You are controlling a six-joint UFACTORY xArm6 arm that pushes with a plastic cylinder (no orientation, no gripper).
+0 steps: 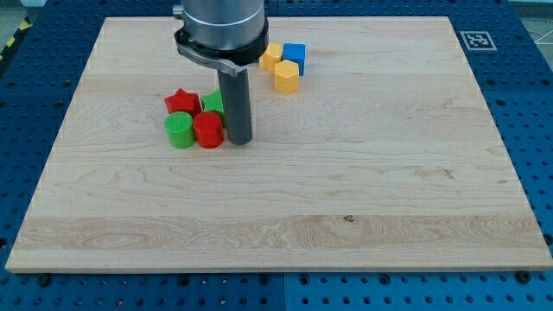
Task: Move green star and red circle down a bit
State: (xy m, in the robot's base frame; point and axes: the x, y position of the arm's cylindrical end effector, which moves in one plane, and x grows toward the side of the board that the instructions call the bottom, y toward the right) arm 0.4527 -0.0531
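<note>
My tip [239, 141] rests on the wooden board [389, 199], just at the view's right of a tight cluster of four blocks in the upper-left part of the board. It ends in a bare rod, so there is nothing to open, close or grip with; it can only push. The red circle [208, 130] sits at the cluster's lower right, right beside the rod and possibly touching it, though I cannot tell for sure. The green star [213, 103] lies just above it, partly hidden behind the rod, so only its left part shows. To the view's left are a green circle [180, 130] and, above that, a red star [182, 102], all packed close together. Well apart, toward the view's top, a blue cube [295, 54] and two yellow blocks [281, 69] form their own little group. Judging from this, the move down looks hardly begun: both task blocks are high on the board, and the tip stands beside them, not above them. It would likely need to get to the view's top side of the star and push downward, taking care not to drag the green circle along.
</note>
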